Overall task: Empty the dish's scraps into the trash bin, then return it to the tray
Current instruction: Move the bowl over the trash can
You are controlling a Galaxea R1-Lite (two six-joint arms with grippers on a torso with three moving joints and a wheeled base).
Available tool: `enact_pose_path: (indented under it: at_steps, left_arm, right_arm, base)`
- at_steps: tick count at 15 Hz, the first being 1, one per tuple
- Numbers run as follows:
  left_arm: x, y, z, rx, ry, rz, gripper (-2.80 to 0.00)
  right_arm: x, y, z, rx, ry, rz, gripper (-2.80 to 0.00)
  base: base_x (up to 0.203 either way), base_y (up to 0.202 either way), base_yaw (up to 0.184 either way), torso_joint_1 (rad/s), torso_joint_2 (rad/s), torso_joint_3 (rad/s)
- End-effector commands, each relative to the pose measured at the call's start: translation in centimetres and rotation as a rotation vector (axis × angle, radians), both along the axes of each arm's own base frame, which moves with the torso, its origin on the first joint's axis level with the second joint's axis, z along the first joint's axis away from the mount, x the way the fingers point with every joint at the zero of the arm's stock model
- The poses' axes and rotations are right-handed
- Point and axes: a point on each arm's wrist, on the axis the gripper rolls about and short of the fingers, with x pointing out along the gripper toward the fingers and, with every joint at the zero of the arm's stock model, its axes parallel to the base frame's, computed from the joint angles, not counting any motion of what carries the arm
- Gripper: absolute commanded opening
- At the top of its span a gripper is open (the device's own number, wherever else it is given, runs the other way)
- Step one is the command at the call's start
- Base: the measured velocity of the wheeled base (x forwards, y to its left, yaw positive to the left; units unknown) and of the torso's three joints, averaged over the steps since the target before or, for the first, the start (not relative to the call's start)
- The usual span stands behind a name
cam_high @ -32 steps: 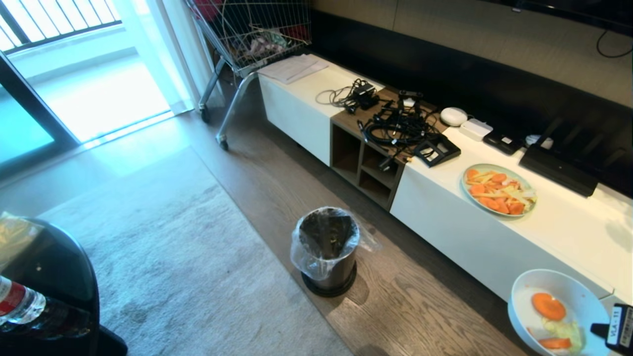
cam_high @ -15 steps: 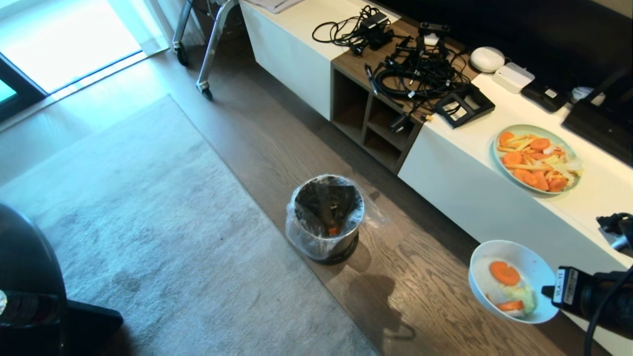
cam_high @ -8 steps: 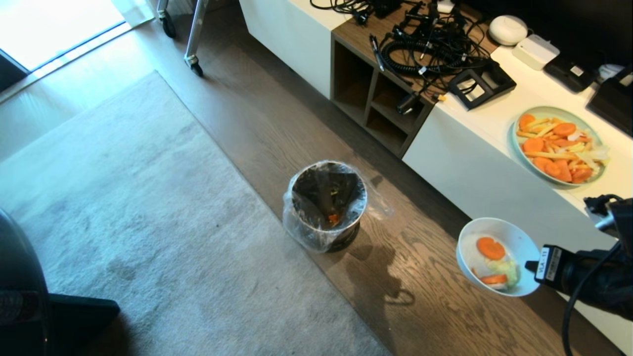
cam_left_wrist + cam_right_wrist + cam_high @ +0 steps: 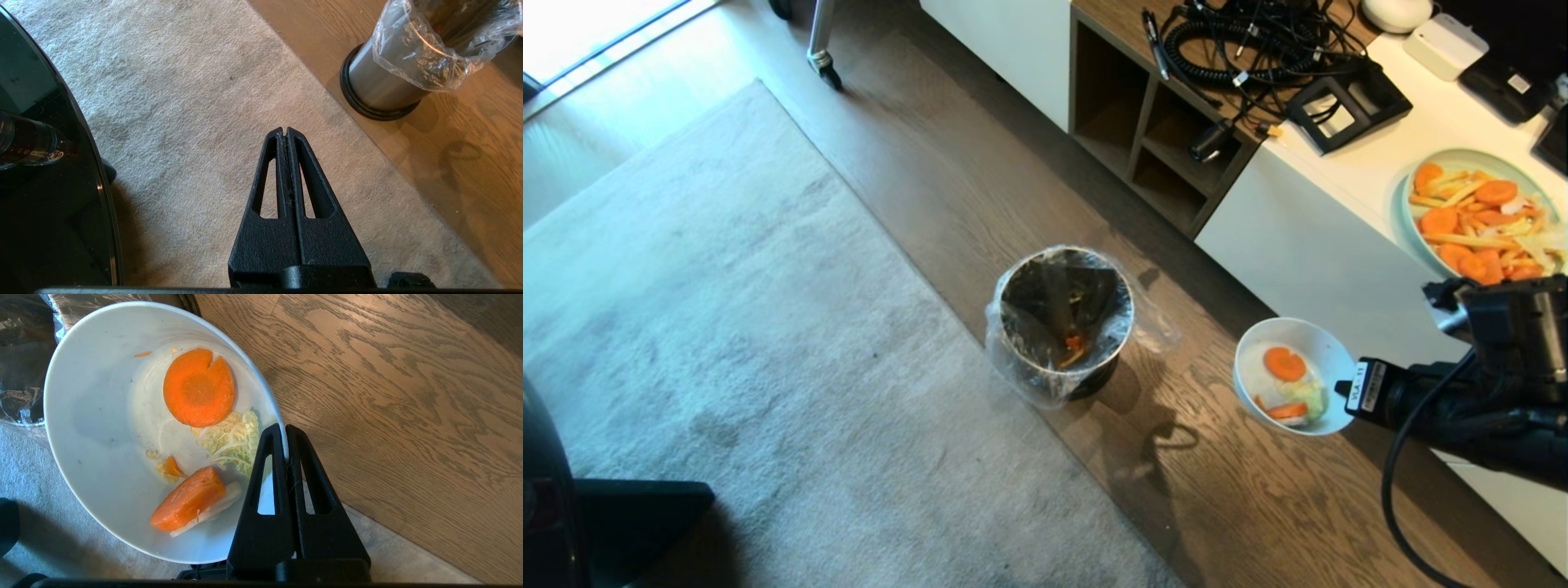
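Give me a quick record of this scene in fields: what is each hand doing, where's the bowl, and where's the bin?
right hand: shut on the rim of the dish
dish: in the air above the wooden floor, beside the trash bin, not yet over it
scraps: in the dish, not yet tipped out
trash bin: lined with a clear bag, a few bits already inside
left hand: shut, empty, over the rug

head view looks steeply down; both wrist views share the trash bin (image 4: 1063,322).
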Motion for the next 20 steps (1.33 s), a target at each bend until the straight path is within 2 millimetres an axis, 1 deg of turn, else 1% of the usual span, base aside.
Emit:
enact_pose_path:
  at_steps: [1,4,6,8,13,16,18,20]
  left_arm:
    - [0.0,0.0,0.0,-0.001,-0.001,0.0,-2.8]
    - [0.0,0.0,0.0,-0.001,-0.001,0.0,-2.8]
    - [0.0,0.0,0.0,-0.001,-0.001,0.0,-2.8]
    - [0.0,0.0,0.0,-0.001,-0.001,0.0,-2.8]
    - [0.0,0.0,0.0,-0.001,-0.001,0.0,-2.8]
    - [0.0,0.0,0.0,-0.001,-0.001,0.0,-2.8]
    - [0.0,0.0,0.0,-0.001,-0.001,0.0,-2.8]
    - [0.0,0.0,0.0,-0.001,-0.001,0.0,-2.8]
  right_arm:
    - [0.5,0.4,0.1,0.002,-0.002,0.008,-2.8]
    - [2.1,1.4,1.1,0.009,-0.029,0.023,-2.8]
    - [3.4,2.8,1.8,0.007,-0.05,0.053,-2.8]
    - [4.9,4.4,1.9,-0.043,-0.064,0.091,-2.8]
    - [8.7,8.3,3.1,-0.105,-0.138,0.184,-2.8]
    - [11.2,10.1,4.0,-0.156,-0.198,0.186,-2.8]
    - [12.1,11.7,4.4,-0.205,-0.231,0.212,-2.8]
    - [12.6,13.1,4.3,-0.27,-0.257,0.259,-2.8]
  base:
    - [0.0,0.0,0.0,0.0,0.0,0.0]
    - [0.0,0.0,0.0,0.0,0.0,0.0]
    - [0.0,0.0,0.0,0.0,0.0,0.0]
    - [0.0,0.0,0.0,0.0,0.0,0.0]
    - [0.0,0.0,0.0,0.0,0.0,0.0]
    - [0.0,0.0,0.0,0.0,0.0,0.0]
    - [0.0,0.0,0.0,0.0,0.0,0.0]
    - [0.0,0.0,0.0,0.0,0.0,0.0]
